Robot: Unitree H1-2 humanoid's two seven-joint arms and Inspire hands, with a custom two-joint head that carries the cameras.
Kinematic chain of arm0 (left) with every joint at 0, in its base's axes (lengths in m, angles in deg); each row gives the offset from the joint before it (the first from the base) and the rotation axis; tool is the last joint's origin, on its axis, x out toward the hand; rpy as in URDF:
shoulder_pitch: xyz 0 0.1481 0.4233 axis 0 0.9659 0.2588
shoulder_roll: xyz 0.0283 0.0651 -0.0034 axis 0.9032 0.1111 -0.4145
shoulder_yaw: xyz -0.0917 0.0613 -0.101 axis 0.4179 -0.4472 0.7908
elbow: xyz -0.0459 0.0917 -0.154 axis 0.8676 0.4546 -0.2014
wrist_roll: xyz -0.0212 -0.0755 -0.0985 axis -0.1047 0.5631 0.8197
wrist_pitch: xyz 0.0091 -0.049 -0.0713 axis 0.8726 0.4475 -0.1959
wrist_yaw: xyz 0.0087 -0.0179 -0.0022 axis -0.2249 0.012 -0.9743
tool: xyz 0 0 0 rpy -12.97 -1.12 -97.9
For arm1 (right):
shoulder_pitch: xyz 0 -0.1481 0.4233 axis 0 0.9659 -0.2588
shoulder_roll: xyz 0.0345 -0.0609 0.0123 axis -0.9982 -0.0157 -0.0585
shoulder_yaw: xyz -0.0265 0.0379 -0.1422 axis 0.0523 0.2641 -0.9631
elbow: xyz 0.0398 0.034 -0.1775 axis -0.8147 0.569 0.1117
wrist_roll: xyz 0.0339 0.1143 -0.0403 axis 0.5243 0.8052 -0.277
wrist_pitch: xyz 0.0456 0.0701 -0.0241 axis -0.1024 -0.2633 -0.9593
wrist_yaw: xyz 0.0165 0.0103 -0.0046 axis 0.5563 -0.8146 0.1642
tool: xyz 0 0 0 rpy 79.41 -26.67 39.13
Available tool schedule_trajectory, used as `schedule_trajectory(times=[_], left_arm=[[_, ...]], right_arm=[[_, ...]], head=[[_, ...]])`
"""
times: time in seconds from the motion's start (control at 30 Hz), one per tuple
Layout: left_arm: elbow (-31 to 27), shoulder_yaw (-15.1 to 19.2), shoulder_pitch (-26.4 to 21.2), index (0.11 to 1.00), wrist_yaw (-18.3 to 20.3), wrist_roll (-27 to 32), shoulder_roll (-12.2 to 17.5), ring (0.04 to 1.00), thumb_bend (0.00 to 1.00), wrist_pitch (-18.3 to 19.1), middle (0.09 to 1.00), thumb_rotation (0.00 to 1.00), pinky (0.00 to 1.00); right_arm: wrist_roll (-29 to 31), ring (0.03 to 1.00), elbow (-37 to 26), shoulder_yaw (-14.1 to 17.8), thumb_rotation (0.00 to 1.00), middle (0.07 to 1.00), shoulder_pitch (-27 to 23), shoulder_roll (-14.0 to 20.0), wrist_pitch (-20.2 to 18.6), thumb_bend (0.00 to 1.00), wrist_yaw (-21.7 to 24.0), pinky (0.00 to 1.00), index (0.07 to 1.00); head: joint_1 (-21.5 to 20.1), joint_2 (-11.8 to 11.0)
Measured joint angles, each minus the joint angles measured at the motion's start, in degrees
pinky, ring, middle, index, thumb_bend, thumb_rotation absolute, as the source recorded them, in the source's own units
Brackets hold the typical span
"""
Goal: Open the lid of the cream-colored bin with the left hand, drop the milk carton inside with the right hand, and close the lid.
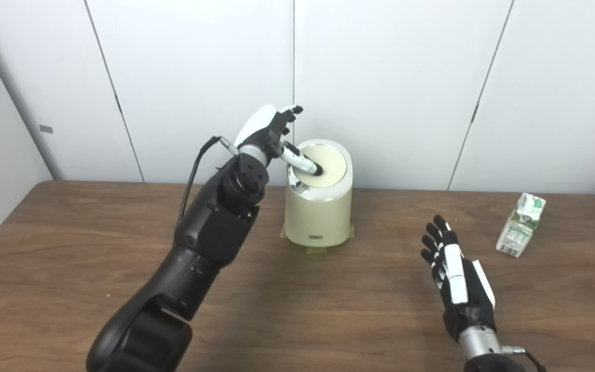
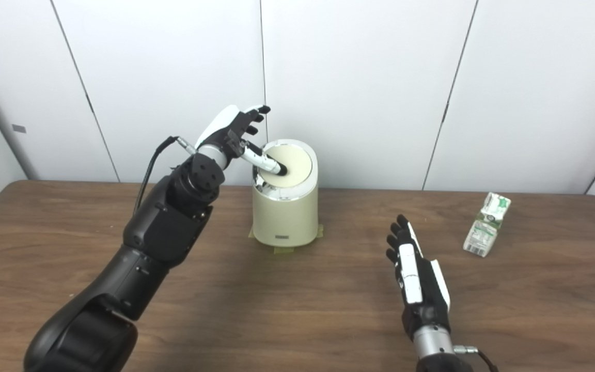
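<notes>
left hand (image 1: 269,132) thumb on bin (image 1: 318,217) lid (image 1: 323,164), contact unclear

The bin (image 1: 318,206) by the left hand (image 1: 269,132) is cream with a silvery rim. The hand is black and white. The carton (image 1: 520,225) is white with green print, the table (image 1: 70,248) dark wood-grain brown.

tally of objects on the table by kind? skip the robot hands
Bin: 1
Carton: 1
Total: 2
</notes>
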Motion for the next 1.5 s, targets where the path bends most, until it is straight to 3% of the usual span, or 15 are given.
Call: schedule_trajectory(times=[0.2, 0.37, 0.8, 1.17, 1.37, 1.5], left_arm=[[-0.1, -4.1, -0.7, 0.945, 0.6, -2.8, 1.9, 0.919, 0.95, -0.2, 0.954, 0.00, 0.79], [-0.5, -6.5, -1.4, 0.960, 1.8, -5.1, 2.9, 0.922, 0.94, -1.3, 0.971, 0.00, 0.80], [-0.4, -12.9, -2.6, 0.965, 2.2, -13.7, 4.9, 0.947, 0.94, -7.2, 0.958, 0.00, 0.91], [-0.1, -19.3, -5.3, 0.977, 3.4, -22.8, 5.5, 0.962, 1.00, -11.9, 0.958, 0.02, 0.93], [0.4, -19.3, -5.6, 0.976, 3.6, -24.5, 4.9, 0.956, 1.00, -13.4, 0.951, 0.02, 0.93], [-0.8, -15.6, -5.0, 0.937, 7.1, -21.7, 4.2, 0.935, 0.95, -11.6, 0.934, 0.00, 0.90]], right_arm=[[0.0, 0.955, 0.0, 0.0, 1.00, 0.965, 0.0, 0.0, 0.0, 0.63, 0.0, 0.95, 0.975], [0.0, 0.953, 0.0, 0.0, 1.00, 0.963, 0.0, 0.0, 0.0, 0.64, 0.0, 0.94, 0.968], [0.2, 0.956, -0.1, 0.2, 1.00, 0.965, 0.0, 0.0, -0.1, 0.65, 0.1, 0.95, 0.975], [-0.1, 0.947, -0.2, 0.0, 1.00, 0.959, 0.0, -0.3, -0.2, 0.64, 0.0, 0.94, 0.972], [-0.3, 0.957, -0.7, -0.1, 1.00, 0.965, 0.0, -1.0, -0.9, 0.63, -0.4, 0.95, 0.980], [-0.3, 0.953, -0.7, 0.0, 1.00, 0.961, 0.0, -1.0, -0.9, 0.62, -0.4, 0.94, 0.973]], head=[[0.0, 0.0], [0.0, 0.0], [0.4, 0.4], [0.0, 0.3], [-0.1, 0.4], [-0.1, 0.3]])
